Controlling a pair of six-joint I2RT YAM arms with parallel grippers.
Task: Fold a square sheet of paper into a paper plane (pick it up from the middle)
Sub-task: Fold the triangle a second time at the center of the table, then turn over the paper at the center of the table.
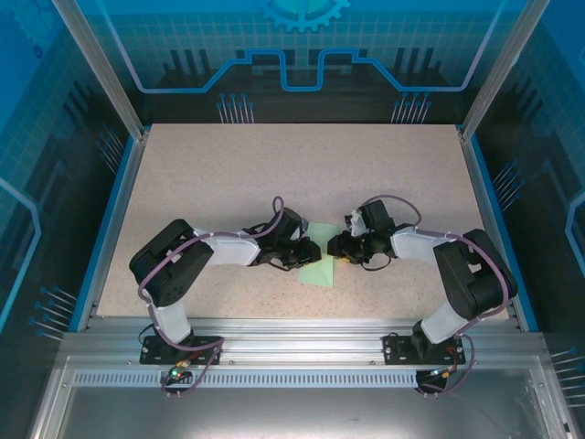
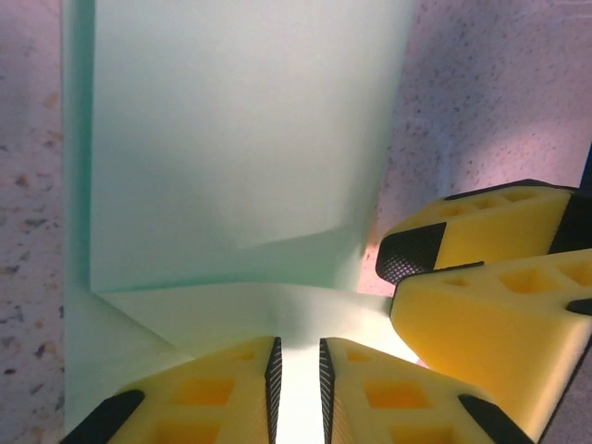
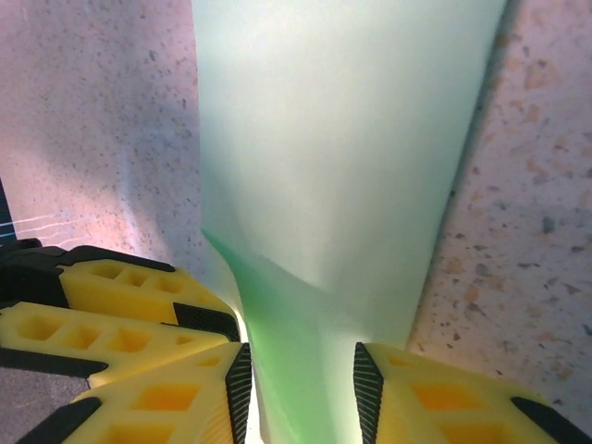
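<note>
Midway I'd say: paper sheet (image 2: 240,139) has a few creases, no plane yet. Left pincer (image 2: 298,359) hangs part open over it; right pincer (image 3: 302,372) straddles a fold, grip unclear.

Robot lab cell, by every sign. Boxed in on three sides by blue panels (image 1: 55,183) printed with circuit lines and a gear (image 1: 303,11). Aluminium posts (image 1: 99,69) up the corners, a slotted rail (image 1: 302,331) across the near edge. Left arm (image 1: 174,265) and right arm (image 1: 471,274) bolted to that rail, purple cables (image 1: 274,212) looped along them. Speckled table (image 1: 302,165), blue-rimmed, under it all, with a sheet-metal shelf (image 1: 292,412) in front.
</note>
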